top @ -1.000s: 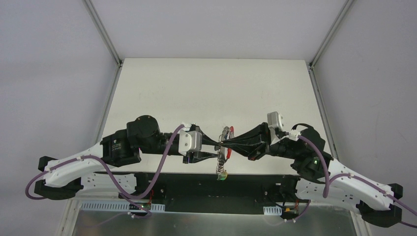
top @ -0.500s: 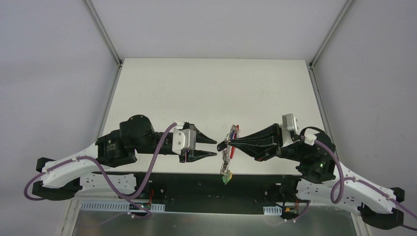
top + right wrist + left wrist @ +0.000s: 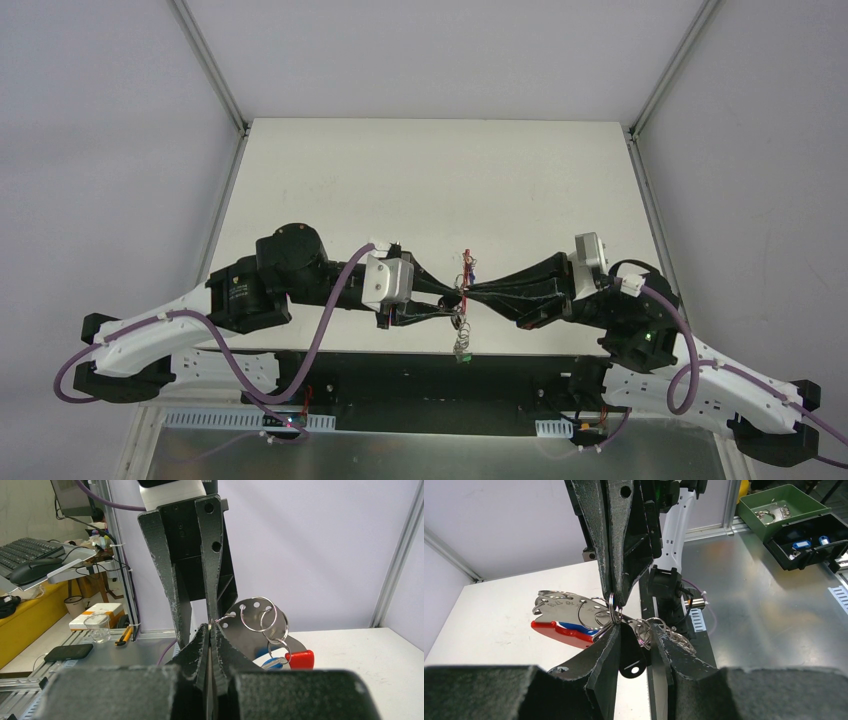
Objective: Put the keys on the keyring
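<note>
R gripper (image 3: pixel 468 293) is clamped tight. In the R wrist cam my two fingers (image 3: pixel 202 655) meet w/ no gap, and the thin wire of the keyring (image 3: pixel 465 276) is pinched right at their tips. The keyring hangs in the air, and the table (image 3: pixel 330 190) lies under it, w/ the table's near edge just below the ring in the top cam.

L gripper (image 3: pixel 450 300) comes at the keyring from the opposite side, tip to tip w/ the R one. Its jaws are narrow, w/ a slim gap showing in both wrist cams. A black key head (image 3: pixel 631 661) sits in that gap just under the keyring. I can't tell if the pads actually press on it.

The keys (image 3: pixel 561 630) hang bunched off the keyring. A red-and-blue head lies to the left of it in the L wrist cam, beside a flat silvery tag (image 3: pixel 556 604) stamped w/ digits too small to read. In the R wrist cam a red head (image 3: pixel 298 658) dangles below the ring loops. A short chain (image 3: pixel 461 325) drops from the keyring toward the near edge and ends in sth greenish (image 3: pixel 461 352), too small to ID.

Well off from the keyring, at the upper right of the L wrist cam, are a green bin (image 3: pixel 781 510) and a black bin (image 3: pixel 811 545) w/ small parts in them.
</note>
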`<control>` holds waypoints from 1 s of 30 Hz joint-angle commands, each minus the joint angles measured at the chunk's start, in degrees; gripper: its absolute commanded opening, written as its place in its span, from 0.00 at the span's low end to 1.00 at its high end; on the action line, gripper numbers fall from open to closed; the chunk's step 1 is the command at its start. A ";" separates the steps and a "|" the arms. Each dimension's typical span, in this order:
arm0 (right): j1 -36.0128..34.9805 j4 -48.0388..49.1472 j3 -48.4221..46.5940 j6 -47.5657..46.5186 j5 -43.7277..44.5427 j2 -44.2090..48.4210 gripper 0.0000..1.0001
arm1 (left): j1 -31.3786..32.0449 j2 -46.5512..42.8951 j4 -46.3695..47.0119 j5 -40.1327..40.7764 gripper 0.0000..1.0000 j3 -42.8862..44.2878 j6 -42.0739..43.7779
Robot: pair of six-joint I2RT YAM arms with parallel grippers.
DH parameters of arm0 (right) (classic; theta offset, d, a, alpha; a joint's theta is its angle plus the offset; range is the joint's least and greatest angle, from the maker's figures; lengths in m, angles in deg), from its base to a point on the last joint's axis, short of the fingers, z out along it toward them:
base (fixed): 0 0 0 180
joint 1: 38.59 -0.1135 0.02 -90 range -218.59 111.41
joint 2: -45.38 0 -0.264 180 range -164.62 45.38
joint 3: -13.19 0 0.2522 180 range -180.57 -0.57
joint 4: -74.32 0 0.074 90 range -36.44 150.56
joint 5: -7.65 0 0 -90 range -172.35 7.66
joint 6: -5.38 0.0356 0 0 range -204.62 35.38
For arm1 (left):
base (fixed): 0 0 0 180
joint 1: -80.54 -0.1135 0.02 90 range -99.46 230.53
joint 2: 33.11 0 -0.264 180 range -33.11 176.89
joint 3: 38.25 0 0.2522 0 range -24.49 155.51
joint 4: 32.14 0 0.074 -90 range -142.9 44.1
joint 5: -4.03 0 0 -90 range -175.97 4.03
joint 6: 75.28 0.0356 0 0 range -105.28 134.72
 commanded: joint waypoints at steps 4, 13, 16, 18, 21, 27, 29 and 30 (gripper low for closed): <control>-0.25 5.91 -0.79 0.94 -2.41 -0.11 0.00 | -0.37 0.43 4.33 -2.26 0.27 1.74 -0.54; -0.22 3.35 -1.25 0.75 -3.17 -0.67 0.00 | -0.33 -0.56 5.53 -2.18 0.27 1.44 -0.20; -0.34 3.09 -1.19 0.79 -3.45 -0.96 0.00 | -0.38 -0.94 5.72 -2.05 0.27 1.17 0.06; -0.25 2.23 -1.42 0.68 -3.92 -1.12 0.00 | -0.38 -1.06 5.74 -1.80 0.28 1.06 0.09; -0.24 1.50 -1.43 0.60 -4.14 -1.28 0.00 | -0.34 -1.60 5.76 -1.09 0.28 0.89 0.32; -0.32 1.05 -1.28 0.43 -4.19 -1.29 0.00 | -0.35 -2.58 5.76 -0.10 0.28 0.21 0.76; -0.29 0.91 -1.17 0.08 -3.84 -0.99 0.00 | -0.38 -2.91 5.72 0.15 0.27 -0.16 0.77; -0.26 0.83 -1.17 -0.05 -3.63 -0.80 0.00 | -0.38 -3.02 5.76 0.15 0.27 -0.29 0.77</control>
